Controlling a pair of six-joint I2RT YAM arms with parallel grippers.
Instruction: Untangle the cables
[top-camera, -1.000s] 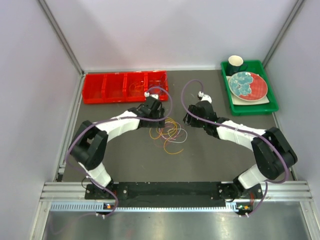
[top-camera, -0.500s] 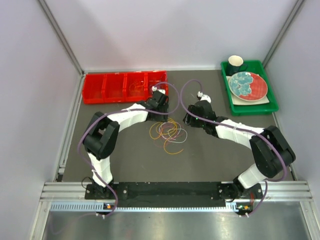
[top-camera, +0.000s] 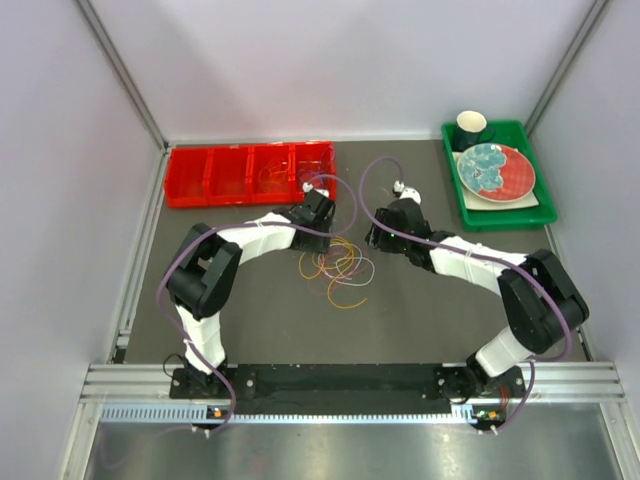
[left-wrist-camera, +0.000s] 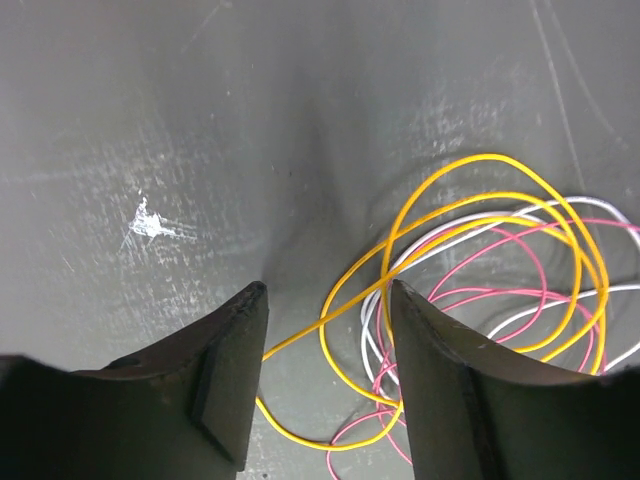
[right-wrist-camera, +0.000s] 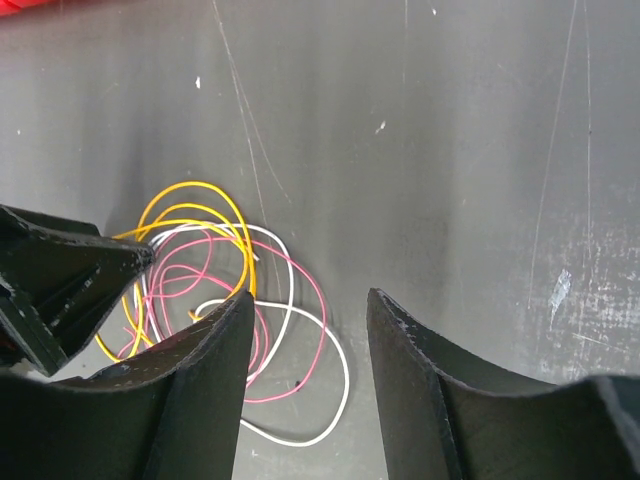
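The cables (top-camera: 337, 266) lie in a tangled heap of yellow, orange, pink and white loops on the dark table. My left gripper (top-camera: 313, 230) is open at the heap's far-left edge. In the left wrist view a yellow cable (left-wrist-camera: 480, 195) runs across the gap between the fingers of the left gripper (left-wrist-camera: 327, 292), with pink and white loops (left-wrist-camera: 520, 270) to the right. My right gripper (top-camera: 383, 238) is open and empty to the right of the heap. In the right wrist view (right-wrist-camera: 310, 297) the cables (right-wrist-camera: 215, 275) lie left of its fingers, and the left gripper's fingers (right-wrist-camera: 65, 280) touch the heap.
A red bin (top-camera: 250, 173) with several compartments stands at the back left; a thin orange wire lies in one of them. A green tray (top-camera: 540, 207) at the back right holds a patterned plate (top-camera: 495, 170) and a dark cup (top-camera: 471, 127).
The left arm has swung its elbow in; its gripper drew back toward the red bin, then came down again to the heap's far-left edge. The right arm has barely moved.
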